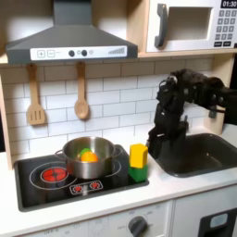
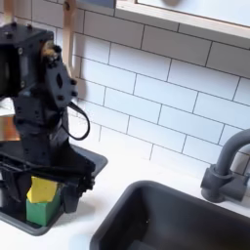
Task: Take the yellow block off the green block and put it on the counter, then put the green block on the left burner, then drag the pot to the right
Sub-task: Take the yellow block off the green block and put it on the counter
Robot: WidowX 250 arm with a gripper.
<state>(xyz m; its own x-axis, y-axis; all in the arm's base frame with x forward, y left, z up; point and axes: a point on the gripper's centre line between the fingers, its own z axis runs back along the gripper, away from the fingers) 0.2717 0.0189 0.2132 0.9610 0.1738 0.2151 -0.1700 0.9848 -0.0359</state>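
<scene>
Yellow block (image 1: 139, 155) sits on green block (image 1: 137, 172), lower centre of first exterior view, just right of pot (image 1: 88, 155). Pincer (image 1: 159, 144) beside stack, opening unclear.

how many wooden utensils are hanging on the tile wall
2: a wooden slotted spatula at the first exterior view's left under the range hood, and a wooden spoon just right of it. The gripper may hide others.

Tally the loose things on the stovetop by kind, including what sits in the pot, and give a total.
Blocks: 2, the yellow block stacked on the green block
Pots: 1, the pot
Toy food pieces in the pot: 2, an orange piece and a green piece
Total: 5
</scene>
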